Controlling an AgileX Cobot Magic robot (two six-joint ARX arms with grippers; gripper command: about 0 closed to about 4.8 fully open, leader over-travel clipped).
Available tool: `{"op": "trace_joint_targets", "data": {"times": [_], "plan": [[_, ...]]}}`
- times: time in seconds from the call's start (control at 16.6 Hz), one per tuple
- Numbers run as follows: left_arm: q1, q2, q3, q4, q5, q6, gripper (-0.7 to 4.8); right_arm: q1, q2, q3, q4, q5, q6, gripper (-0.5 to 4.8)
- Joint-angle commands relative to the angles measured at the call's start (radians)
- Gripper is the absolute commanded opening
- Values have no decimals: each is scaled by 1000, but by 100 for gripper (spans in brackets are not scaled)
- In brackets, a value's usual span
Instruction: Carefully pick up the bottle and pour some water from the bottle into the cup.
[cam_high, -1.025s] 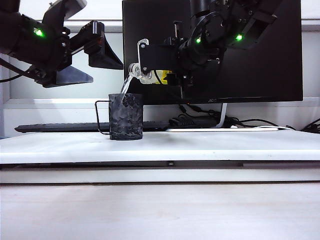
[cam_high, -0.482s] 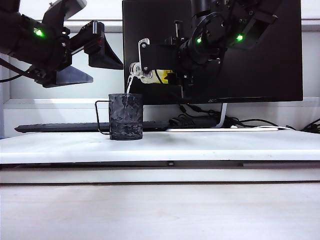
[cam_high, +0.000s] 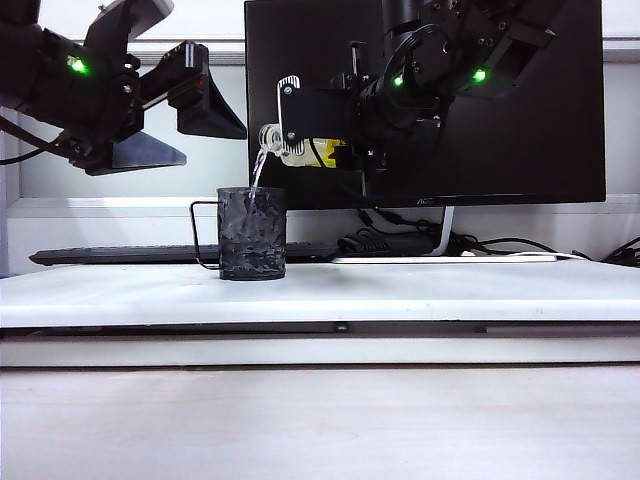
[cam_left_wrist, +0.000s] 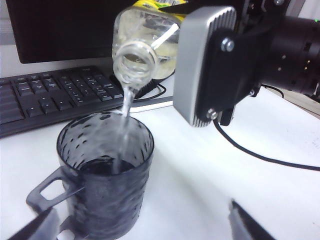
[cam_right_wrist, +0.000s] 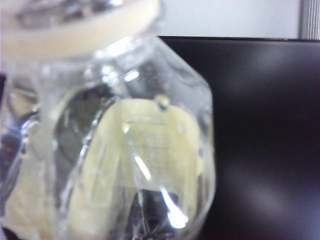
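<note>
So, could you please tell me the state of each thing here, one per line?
Clear plastic bottle with yellow label: capless, tipped over the cup, pouring.
Dark grey mug with wire handle: upright, partly filled.
Water stream: falling into the mug.
Right gripper: shut on the bottle.
Left gripper: open, empty, raised left of the mug.

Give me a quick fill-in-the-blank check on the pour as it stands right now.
1. The right end effector holds the bottle tipped so its open neck points down toward the ____.
2. A thin stream of water falls into the cup, which stands upright in front of the black ____.
3. The left end effector hovers apart from the cup with its jaws ____.

Missing words: cup; keyboard; open
</note>
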Motion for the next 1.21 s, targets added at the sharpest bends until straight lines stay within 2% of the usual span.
{"op": "trace_joint_targets", "data": {"times": [0.06,0.24,0.36,0.6,0.72,0.96,1.09,1.21], "plan": [[1,-2,5,8,5,7,479,2,-9,9,14,0,137,170],[1,-2,5,8,5,7,479,3,-9,9,13,1,385,170],[1,-2,5,10,5,7,479,6,-9,9,14,11,611,170],[1,-4,5,18,4,7,479,9,-29,9,16,66,1033,170],[1,-18,5,21,3,7,479,7,-65,9,-5,138,1261,170],[1,-72,5,-4,4,7,479,2,-116,8,-181,267,1461,170],[1,-99,5,-28,4,7,479,-10,-126,6,-281,266,1560,170],[1,-124,5,-70,3,7,479,-20,-127,4,-332,264,1605,170]]}}
